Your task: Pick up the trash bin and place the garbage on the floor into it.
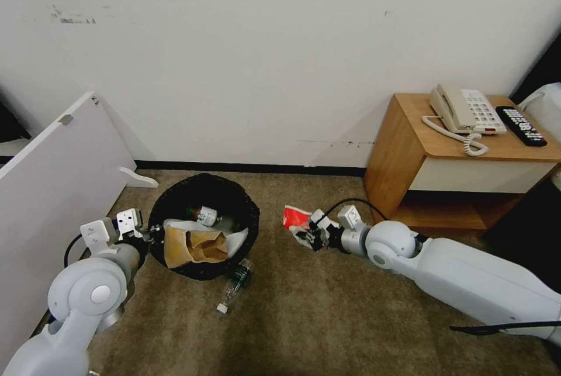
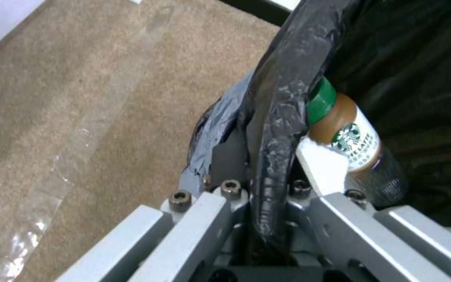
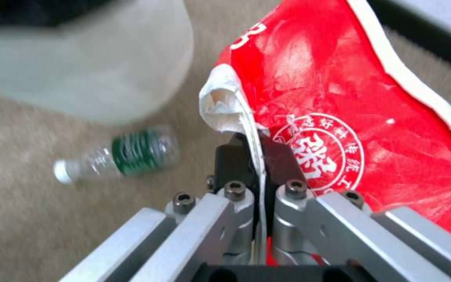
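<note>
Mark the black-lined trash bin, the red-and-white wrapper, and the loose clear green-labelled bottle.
Black-lined round trash bin [image 1: 252, 212]: head view, right rim.
Red-and-white crumpled wrapper [image 3: 340, 102]: right wrist view, red face.
Clear green-labelled plastic bottle [image 1: 238, 276]: head view, label.

Red wrapper cut off by right wrist view's edge; trash bin blurred there.

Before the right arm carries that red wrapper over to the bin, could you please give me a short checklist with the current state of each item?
1. Right tool shut on the red wrapper: ok.
2. Left tool clamped on the trash bin rim: ok.
3. Bin opening free to take the wrapper, with brown paper bag and coffee bottle inside: ok.
4. Floor cleared of garbage: not ok, clear bottle lies beside the bin.
5. Bin lifted off the carpet: cannot tell.
</note>
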